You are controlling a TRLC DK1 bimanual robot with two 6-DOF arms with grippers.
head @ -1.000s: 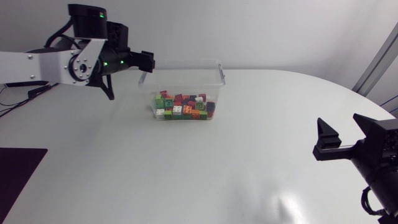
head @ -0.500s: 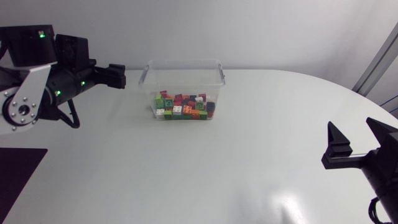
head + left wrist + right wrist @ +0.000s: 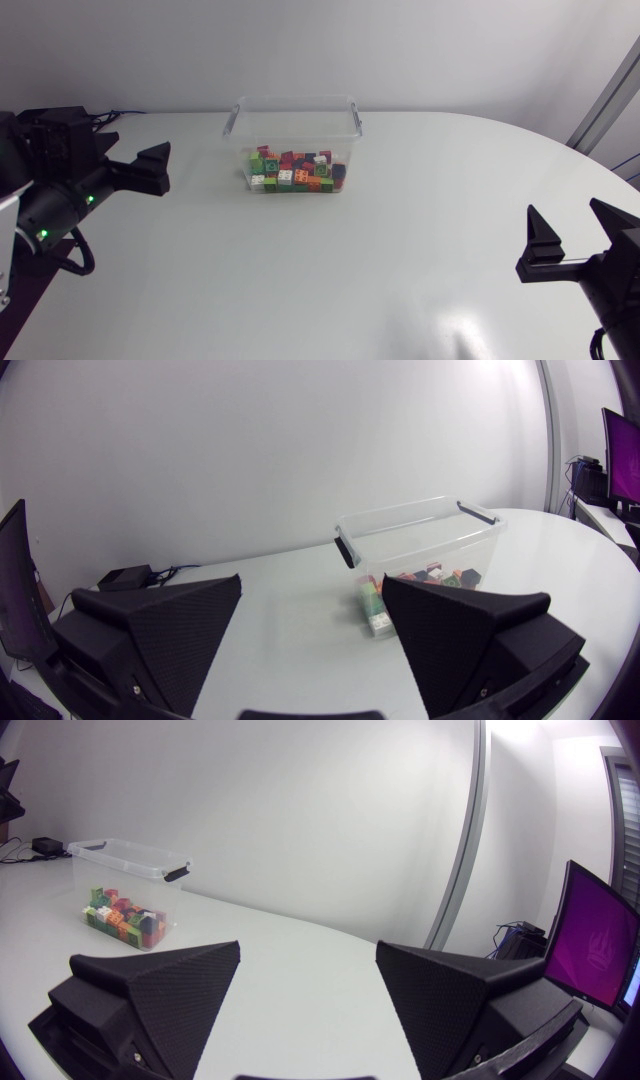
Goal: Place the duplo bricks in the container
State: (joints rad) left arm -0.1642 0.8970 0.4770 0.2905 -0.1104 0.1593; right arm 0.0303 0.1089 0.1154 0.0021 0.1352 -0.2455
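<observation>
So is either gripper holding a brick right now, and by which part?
Nothing is held. The left gripper and the right gripper are both open and empty; the duplo bricks lie inside the container.

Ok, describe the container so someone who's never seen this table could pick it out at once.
Start at the big white table and look toward its far edge. There stands the container, a clear plastic box with a dark clip at each short end. Its see-through walls and the layer of colourful duplo bricks in its bottom set it apart.
</observation>
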